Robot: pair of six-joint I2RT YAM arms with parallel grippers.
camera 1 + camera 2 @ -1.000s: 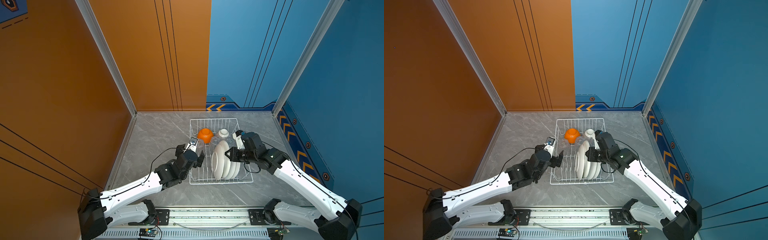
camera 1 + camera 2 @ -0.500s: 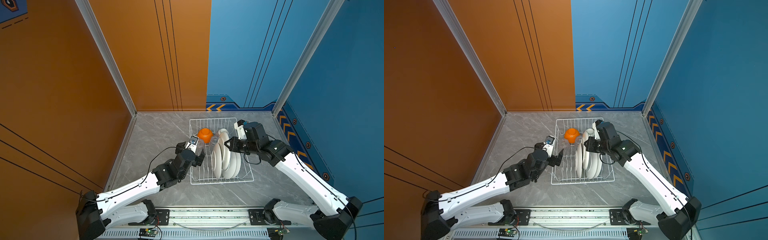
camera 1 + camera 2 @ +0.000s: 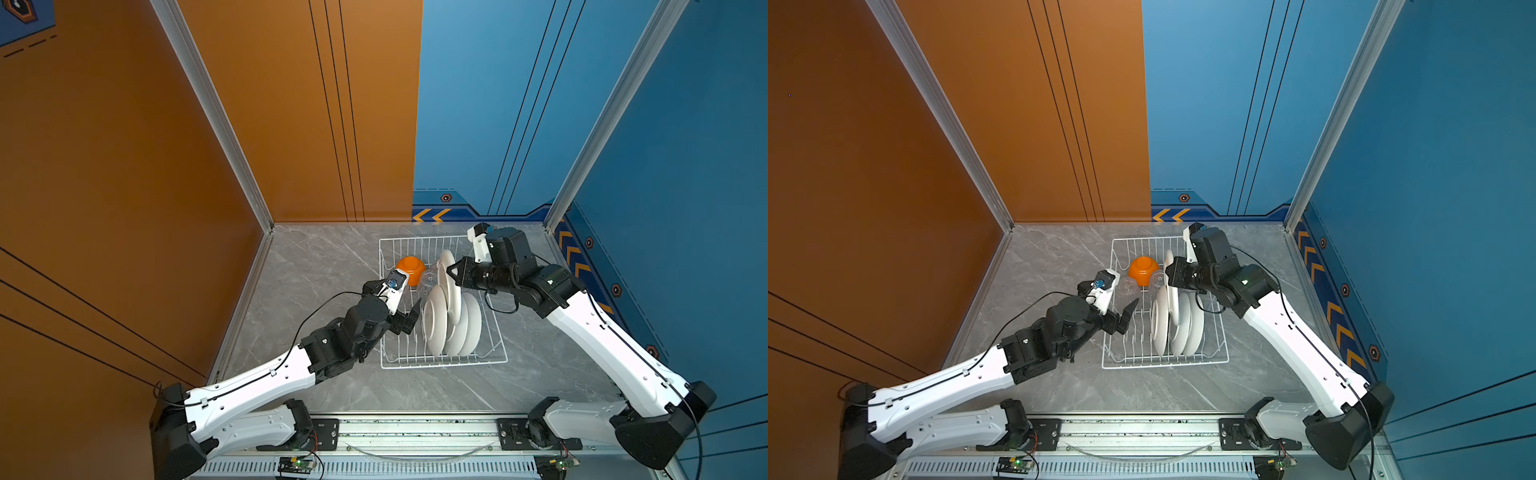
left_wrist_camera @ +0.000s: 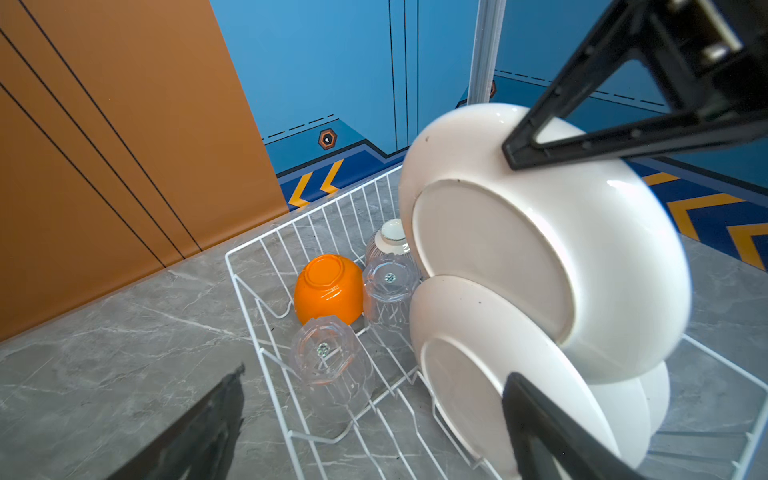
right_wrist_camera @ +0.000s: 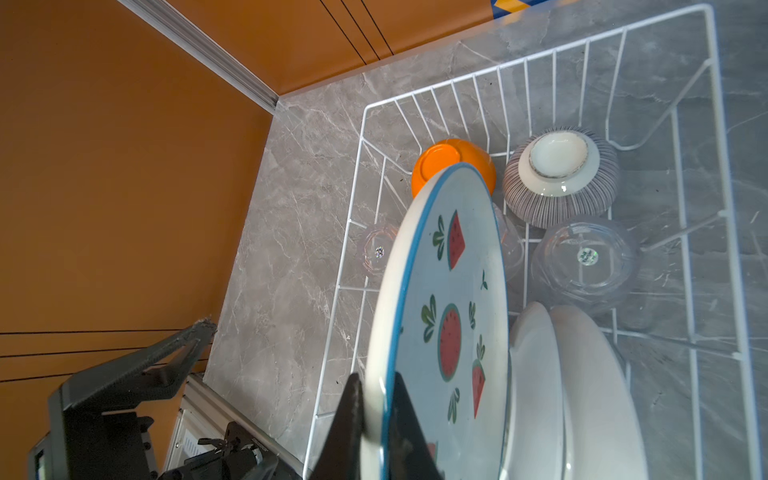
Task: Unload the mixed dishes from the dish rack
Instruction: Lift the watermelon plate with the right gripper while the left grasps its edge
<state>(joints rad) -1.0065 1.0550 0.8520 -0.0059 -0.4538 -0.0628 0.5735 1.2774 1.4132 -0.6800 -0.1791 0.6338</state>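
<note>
Right claw point(image 5: 376, 388): one plate point(image 5: 449, 291) of four

Dish rack point(image 3: 457, 364) stood near the far edge of the tabletop point(image 3: 324, 266): three white plates point(image 3: 434, 328) upright, watermelon plate point(image 5: 449, 299) raised above; orange bowl point(image 4: 328, 286), ribbed bowl point(image 5: 561, 174), cups point(image 5: 586, 257) inverted.

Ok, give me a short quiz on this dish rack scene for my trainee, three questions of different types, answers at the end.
1. True or false: the right hand is shut on the rim of the watermelon plate.
2. How does the orange bowl sit in the dish rack? A upright; B upside down; C on its side.
3. In one word, how do the jaws of the left hand stand?
Key: 1 true; 2 B; 3 open.
</note>
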